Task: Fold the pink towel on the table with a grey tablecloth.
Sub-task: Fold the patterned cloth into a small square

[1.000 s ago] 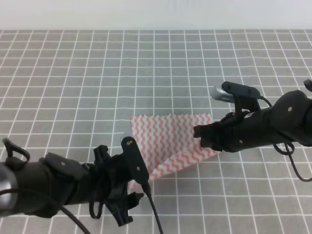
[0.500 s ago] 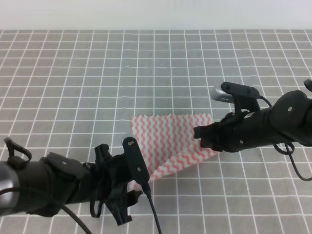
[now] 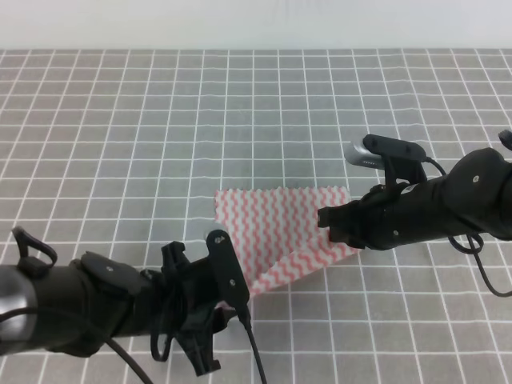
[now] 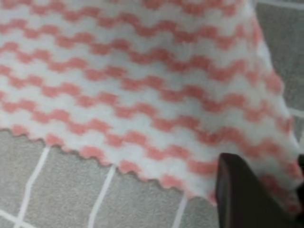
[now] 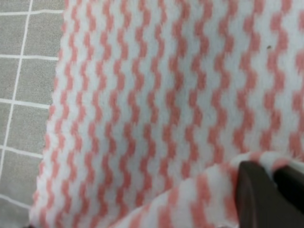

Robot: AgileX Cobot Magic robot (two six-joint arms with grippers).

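Note:
The pink towel (image 3: pixel 276 228), striped in pink and white zigzags, lies on the table with a grey tablecloth (image 3: pixel 160 120), a little right of centre. Its near-left corner is drawn into a point at my left gripper (image 3: pixel 242 294), which is shut on it. Up close in the left wrist view, the towel (image 4: pixel 142 85) runs down to a dark finger (image 4: pixel 240 197) at the lower right. My right gripper (image 3: pixel 326 222) is shut on the towel's right edge. In the right wrist view that edge of the towel (image 5: pixel 156 109) curls over the fingertips (image 5: pixel 256 197).
White-gridded grey cloth (image 4: pixel 71 190) spreads on every side of the towel, and it also shows at the left of the right wrist view (image 5: pixel 23 80). A pale wall (image 3: pixel 256 24) closes the far edge. Black cables trail from both arms.
My left arm has crept slightly right and toward the table's near edge, still holding the towel's near corner. The right arm and the rest of the towel have stayed put.

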